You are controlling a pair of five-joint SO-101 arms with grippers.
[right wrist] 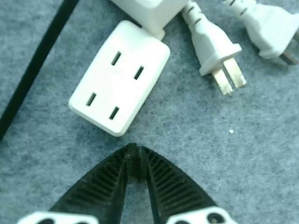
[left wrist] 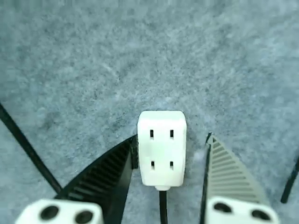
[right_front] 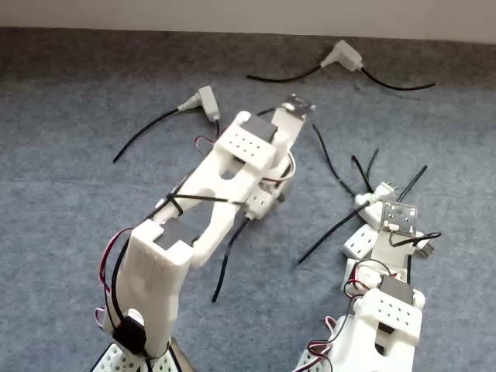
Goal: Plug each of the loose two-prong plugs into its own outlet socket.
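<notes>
A white outlet socket point(left wrist: 161, 149) with two pairs of slots lies on the carpet between the fingers of my left gripper point(left wrist: 171, 139), which is open around it; the black finger point(left wrist: 110, 179) is nearly against its side, the grey finger point(left wrist: 229, 170) stands apart. In the high view this socket point(right_front: 260, 203) lies under the left arm. My right gripper point(right wrist: 135, 150) is shut on nothing, its tips just short of a second white socket point(right wrist: 119, 77). Beyond that lie a white plug point(right wrist: 212, 46) with two brass prongs and another plug point(right wrist: 271, 28).
Two more plugs lie far off on the grey carpet, one grey-white point(right_front: 205, 101) at the back left, one white point(right_front: 345, 56) at the back. Black cables point(right_front: 333, 167) cross the floor between the arms. A thick black cable point(right wrist: 37, 65) runs beside the second socket.
</notes>
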